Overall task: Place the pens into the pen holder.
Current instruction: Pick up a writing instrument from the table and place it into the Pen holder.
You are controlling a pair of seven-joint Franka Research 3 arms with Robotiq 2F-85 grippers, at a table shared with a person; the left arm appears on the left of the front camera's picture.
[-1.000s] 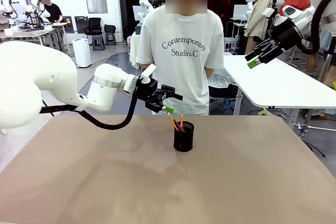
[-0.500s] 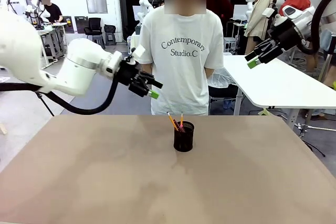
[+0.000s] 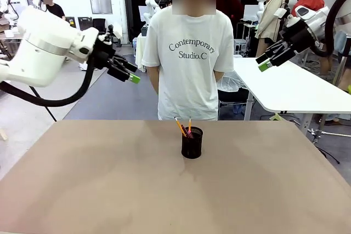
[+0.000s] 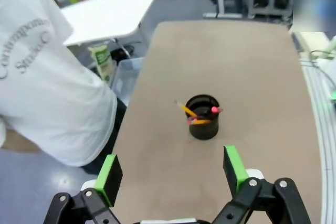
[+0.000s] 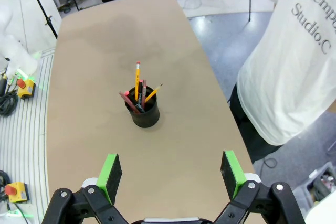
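The holder is parked upright on the tan counter, a bit toward the far edge and roughly in the middle side to side. The pens are all stuck inside it, leaning out over the rim at different angles. From the right wrist view the holder is seen with a yellow pencil standing nearly straight and the other pens fanned out around it; from the left wrist view the pens are seen lying across the mouth of the holder.

Nothing is gripped by either hand. The left hand is held up high off to the left of the counter, well apart from the holder, fingers spread with the green pads clearly apart. The right hand is raised way over on the right, also well clear, and its fingers are spread wide too.

A person in a white tee is stood just behind the far edge of the counter.
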